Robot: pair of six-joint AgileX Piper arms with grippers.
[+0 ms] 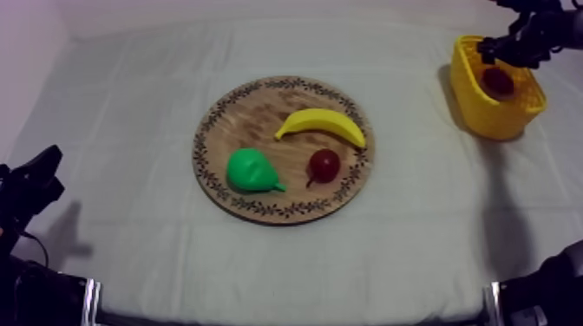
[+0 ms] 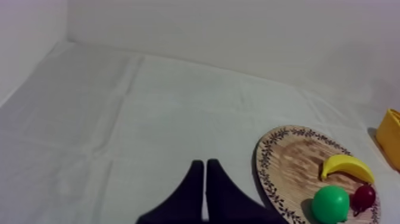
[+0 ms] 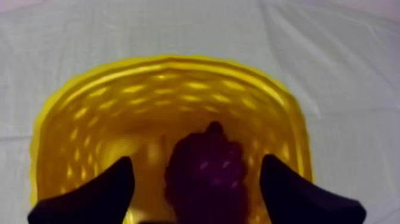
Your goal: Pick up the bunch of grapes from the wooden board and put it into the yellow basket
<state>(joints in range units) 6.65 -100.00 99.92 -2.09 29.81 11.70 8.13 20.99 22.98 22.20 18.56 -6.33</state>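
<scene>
The dark purple bunch of grapes lies inside the yellow basket, which stands at the table's far right; the grapes show on its floor. My right gripper hovers over the basket's rim. Its fingers stand wide apart on either side of the grapes, open and not touching them. The round wooden board sits mid-table. My left gripper rests low at the left, its fingers together as a narrow wedge, shut on nothing.
On the board lie a yellow banana, a green pear and a small red fruit. The left wrist view has the board beside my left fingers, and the basket's edge beyond it.
</scene>
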